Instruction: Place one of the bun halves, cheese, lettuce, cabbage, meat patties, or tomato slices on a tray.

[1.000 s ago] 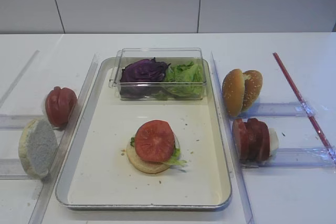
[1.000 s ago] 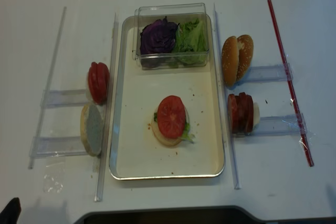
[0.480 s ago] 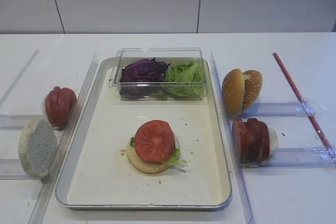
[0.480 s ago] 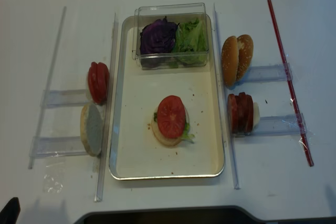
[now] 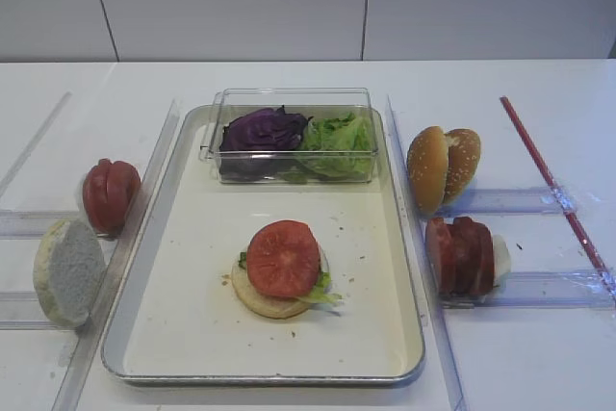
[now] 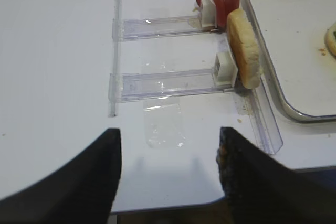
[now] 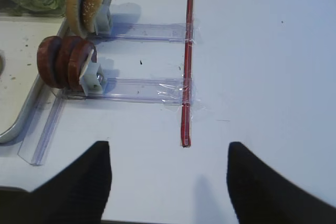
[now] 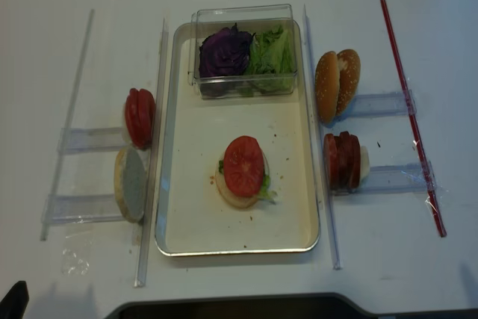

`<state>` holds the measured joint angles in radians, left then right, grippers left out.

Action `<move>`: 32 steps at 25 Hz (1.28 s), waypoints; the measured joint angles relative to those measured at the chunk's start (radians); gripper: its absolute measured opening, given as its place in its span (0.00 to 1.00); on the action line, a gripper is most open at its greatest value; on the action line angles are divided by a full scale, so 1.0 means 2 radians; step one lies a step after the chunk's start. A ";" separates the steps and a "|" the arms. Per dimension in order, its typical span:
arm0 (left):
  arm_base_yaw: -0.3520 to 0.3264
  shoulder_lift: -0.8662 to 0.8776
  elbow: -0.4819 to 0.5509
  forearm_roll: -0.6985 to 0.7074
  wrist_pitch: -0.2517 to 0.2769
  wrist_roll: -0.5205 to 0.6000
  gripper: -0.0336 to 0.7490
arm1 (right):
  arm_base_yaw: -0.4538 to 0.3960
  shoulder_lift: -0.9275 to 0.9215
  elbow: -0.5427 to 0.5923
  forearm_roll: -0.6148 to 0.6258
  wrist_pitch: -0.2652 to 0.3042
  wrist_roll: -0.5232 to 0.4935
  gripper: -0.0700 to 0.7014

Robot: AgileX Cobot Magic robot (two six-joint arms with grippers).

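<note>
On the tray [image 5: 183, 324] lies a bun half [image 5: 262, 301] topped with lettuce [image 5: 323, 288] and a tomato slice [image 5: 283, 257]. More lettuce [image 5: 337, 132] and cabbage [image 5: 262, 129] sit in a clear box at the tray's far end. Left of the tray stand tomato slices [image 5: 109, 194] and a bun half [image 5: 67, 269]. To its right stand two bun halves [image 5: 443, 167] and meat patties [image 5: 462, 255]. I make out no cheese. My right gripper [image 7: 168, 148] and left gripper [image 6: 169, 132] both hover open and empty over bare table near its front edge.
Clear plastic rails [image 5: 525, 288] hold the upright food on both sides of the tray. A red strip [image 7: 186, 77] runs along the table to the right, crossing the rails. A loose clear film [image 6: 164, 124] lies ahead of the left gripper.
Nothing on the table has moved. My right gripper has gone from shut to open.
</note>
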<state>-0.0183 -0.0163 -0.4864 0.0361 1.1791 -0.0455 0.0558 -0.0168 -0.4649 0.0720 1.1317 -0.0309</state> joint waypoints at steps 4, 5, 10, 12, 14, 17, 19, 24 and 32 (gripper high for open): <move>0.000 0.000 0.000 0.000 0.000 0.000 0.58 | 0.000 0.000 0.000 0.000 0.000 0.000 0.76; 0.000 0.000 0.000 0.000 0.000 0.000 0.58 | 0.000 0.000 0.000 0.000 0.000 -0.001 0.77; 0.000 0.000 0.000 0.000 0.000 0.000 0.58 | 0.000 0.000 0.000 0.004 0.000 -0.005 0.81; 0.000 0.000 0.000 0.000 0.000 0.000 0.58 | 0.000 0.000 0.000 0.004 0.000 -0.005 0.81; 0.000 0.000 0.000 0.000 0.000 -0.001 0.58 | 0.000 0.000 0.000 0.004 0.000 -0.005 0.82; 0.000 0.000 0.000 0.000 0.000 -0.001 0.58 | 0.000 0.000 0.000 0.004 -0.001 -0.005 0.82; 0.000 0.000 0.000 0.000 0.000 -0.001 0.58 | 0.000 0.000 0.000 0.004 -0.001 -0.005 0.82; 0.000 0.000 0.000 0.000 0.000 -0.001 0.58 | 0.000 0.000 0.000 0.004 -0.001 -0.005 0.82; 0.000 0.000 0.000 0.000 0.000 -0.001 0.58 | 0.000 0.000 0.000 0.004 -0.001 -0.005 0.82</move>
<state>-0.0183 -0.0163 -0.4864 0.0361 1.1791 -0.0473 0.0558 -0.0168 -0.4649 0.0803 1.1299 -0.0418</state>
